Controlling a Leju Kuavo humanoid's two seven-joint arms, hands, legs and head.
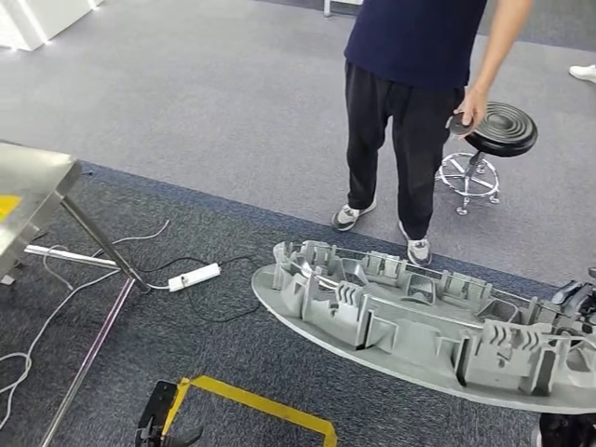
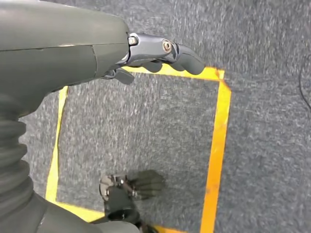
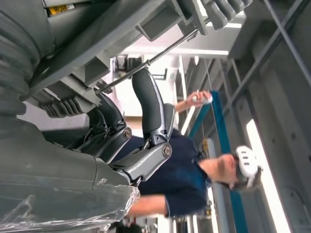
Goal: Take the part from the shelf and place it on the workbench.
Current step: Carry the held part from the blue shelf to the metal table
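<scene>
- The part (image 1: 422, 321), a long grey moulded panel with ribs and pockets, is off the shelf and carried level above the dark carpet, reaching from the picture's middle to its right edge in the head view.
- The right robot hand (image 3: 146, 131) grips it at the right end; in the right wrist view the thumb and dark fingers clamp around a rib of the part, so the hold looks firm but one-sided.
- The left robot hand (image 2: 161, 53) hangs over the yellow floor tape (image 2: 216, 145), holding nothing, fingers stretched out and slightly parted.
- The counter (image 1: 32, 191), a steel top with slanted legs, stands at the far left, well apart from the part.
- Carrying well, I judge, means keeping the long free end level while turning left, since it could dip or swing.
- A person (image 1: 408, 102) stands just beyond the part, and a power strip (image 1: 193, 277) with cables lies on the floor toward the counter: both call for slow, careful movement.
</scene>
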